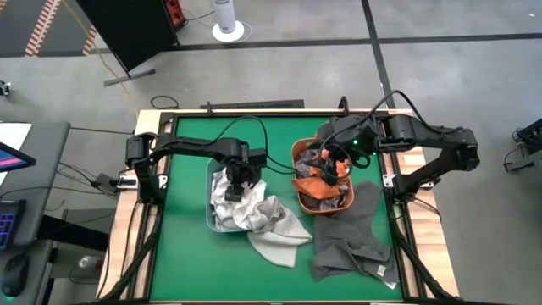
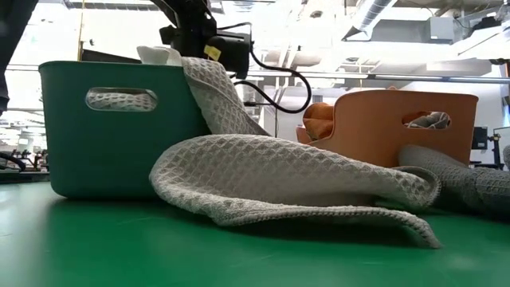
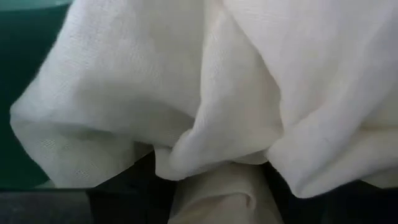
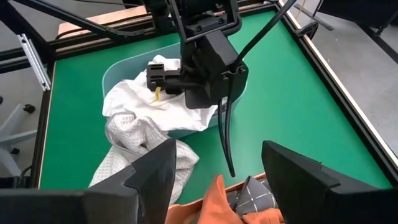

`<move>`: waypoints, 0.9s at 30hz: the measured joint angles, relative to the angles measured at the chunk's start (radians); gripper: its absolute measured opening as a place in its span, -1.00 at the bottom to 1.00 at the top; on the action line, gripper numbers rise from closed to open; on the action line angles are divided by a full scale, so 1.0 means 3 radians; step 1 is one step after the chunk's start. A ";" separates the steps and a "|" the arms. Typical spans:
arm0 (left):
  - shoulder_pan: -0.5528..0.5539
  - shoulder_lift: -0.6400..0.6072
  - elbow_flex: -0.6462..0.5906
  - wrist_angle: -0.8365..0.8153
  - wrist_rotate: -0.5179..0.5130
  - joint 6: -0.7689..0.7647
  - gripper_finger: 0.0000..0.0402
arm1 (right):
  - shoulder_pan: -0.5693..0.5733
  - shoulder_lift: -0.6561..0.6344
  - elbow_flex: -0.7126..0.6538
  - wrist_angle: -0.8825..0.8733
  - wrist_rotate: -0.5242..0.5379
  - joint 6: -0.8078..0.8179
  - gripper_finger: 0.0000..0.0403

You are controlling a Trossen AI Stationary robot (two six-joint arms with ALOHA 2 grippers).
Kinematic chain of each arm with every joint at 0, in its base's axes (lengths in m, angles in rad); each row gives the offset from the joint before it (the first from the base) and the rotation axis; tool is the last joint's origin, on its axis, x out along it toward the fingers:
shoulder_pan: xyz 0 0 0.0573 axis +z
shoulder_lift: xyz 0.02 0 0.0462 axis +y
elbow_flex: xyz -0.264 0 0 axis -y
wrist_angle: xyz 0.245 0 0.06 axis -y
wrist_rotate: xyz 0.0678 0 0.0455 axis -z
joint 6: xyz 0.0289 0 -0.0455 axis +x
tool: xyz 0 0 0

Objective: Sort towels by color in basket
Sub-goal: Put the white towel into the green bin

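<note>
Green felt covers the desk [image 1: 182, 254], and from the high view I see two baskets side by side near its middle: a teal basket [image 1: 210, 196] under the left arm and an orange basket [image 1: 298, 157] under the right. My left gripper [image 1: 236, 191] is down in the teal basket on a white towel [image 1: 224, 188], its fingertips hidden by its own body; a light grey towel [image 1: 273, 227] spills over the rim onto the desk. My right gripper [image 1: 332, 165] hangs over the orange basket, where a rust-orange towel [image 1: 315, 180] and a grey patterned towel [image 1: 326, 202] lie, while a dark grey towel [image 1: 351, 237] sprawls on the desk just beside that basket. From the low view the waffle-weave light grey towel [image 2: 295, 179] fills the foreground and blocks the gap between the baskets; the left arm is cut off at the frame's top. In the left wrist view white cloth [image 3: 205, 93] crowds nearly everything, folds bunched between the dark fingers, so I cannot tell whether it is pinched or merely pressed against. In the right wrist view my right gripper [image 4: 214, 171] stands spread, nothing between its fingers [image 4: 155, 174], with the rust-orange towel [image 4: 208, 202] and patterned cloth just beyond, partly cropped.
</note>
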 joint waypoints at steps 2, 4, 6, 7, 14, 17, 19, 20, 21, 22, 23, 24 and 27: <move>-0.0001 0.0000 0.0000 -0.0020 0.0001 0.0003 0.12 | 0.0000 0.0000 0.0000 0.0000 0.0000 -0.0005 0.31; -0.0001 0.0000 0.0000 -0.0026 0.0003 0.0003 0.12 | 0.0000 0.0000 0.0000 0.0000 0.0000 -0.0009 0.31; -0.0001 0.0000 0.0000 -0.0032 0.0003 0.0002 0.12 | 0.0000 0.0000 0.0000 -0.0001 0.0000 -0.0012 0.31; -0.0001 0.0000 0.0000 -0.0033 0.0002 0.0001 0.12 | 0.0000 0.0000 0.0000 0.0000 0.0000 -0.0017 0.31; -0.0001 -0.0037 0.0211 -0.0569 -0.0007 -0.0087 0.12 | 0.0000 0.0000 0.0000 0.0000 0.0001 -0.0039 0.31; -0.0001 -0.0110 0.0347 -0.0782 -0.0008 -0.0089 0.12 | 0.0000 0.0000 0.0000 0.0000 0.0038 -0.0066 0.31; -0.0001 -0.0180 0.0402 -0.0873 -0.0008 -0.0085 0.12 | 0.0000 0.0000 0.0000 -0.0001 0.0042 -0.0086 0.31; -0.0001 -0.0223 0.0419 -0.0898 -0.0008 -0.0086 0.12 | 0.0000 0.0000 -0.0001 0.0000 0.0044 -0.0086 0.31; -0.0001 -0.0270 0.0433 -0.0919 -0.0008 -0.0088 0.12 | 0.0000 0.0000 -0.0001 0.0000 0.0045 -0.0086 0.31; 0.0001 -0.0320 0.0446 -0.0936 -0.0008 -0.0087 0.12 | 0.0000 0.0000 0.0000 0.0000 0.0047 -0.0088 0.31; 0.0009 -0.0377 0.0454 -0.0946 -0.0006 -0.0085 0.12 | 0.0000 0.0000 0.0000 0.0000 0.0047 -0.0088 0.31; 0.0011 -0.0436 0.0456 -0.0957 -0.0003 -0.0081 0.12 | 0.0000 0.0000 0.0000 0.0000 0.0050 -0.0088 0.31; 0.0031 -0.0607 0.0458 -0.0969 0.0044 -0.0074 0.12 | 0.0000 0.0000 0.0000 0.0001 0.0061 -0.0096 0.31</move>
